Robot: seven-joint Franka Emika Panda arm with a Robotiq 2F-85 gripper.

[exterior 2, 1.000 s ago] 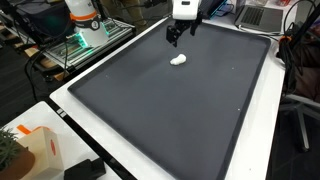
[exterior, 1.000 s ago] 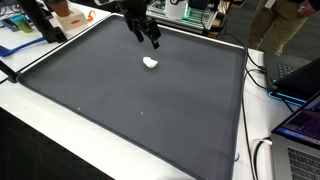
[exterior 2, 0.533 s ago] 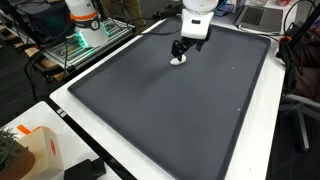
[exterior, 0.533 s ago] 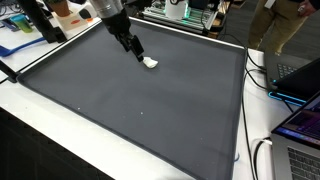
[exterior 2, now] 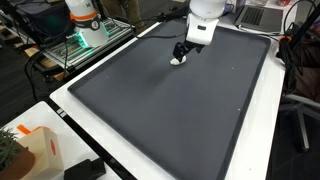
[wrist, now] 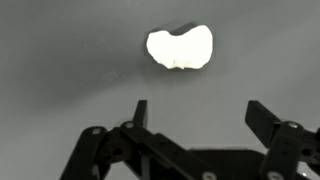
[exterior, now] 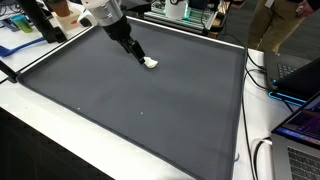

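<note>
Since a second ago the black two-finger gripper (exterior: 138, 54) has come lower but still hovers above the small white crumpled lump (exterior: 151, 63), which lies on the far half of the dark grey mat (exterior: 150, 115). In the wrist view the lump (wrist: 180, 47) sits just ahead of the spread, empty fingers, slightly left of their midline, its long axis lying across the gap. Around the mat are the white table (exterior: 35, 140), laptops (exterior: 300, 125) at right and a standing person (exterior: 275, 25) at far right.

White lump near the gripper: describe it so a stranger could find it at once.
A large dark mat fills both exterior views. Toward its far edge, below the open gripper, lies a small white lump. Its bright, irregular shape stands out against the flat grey.
</note>
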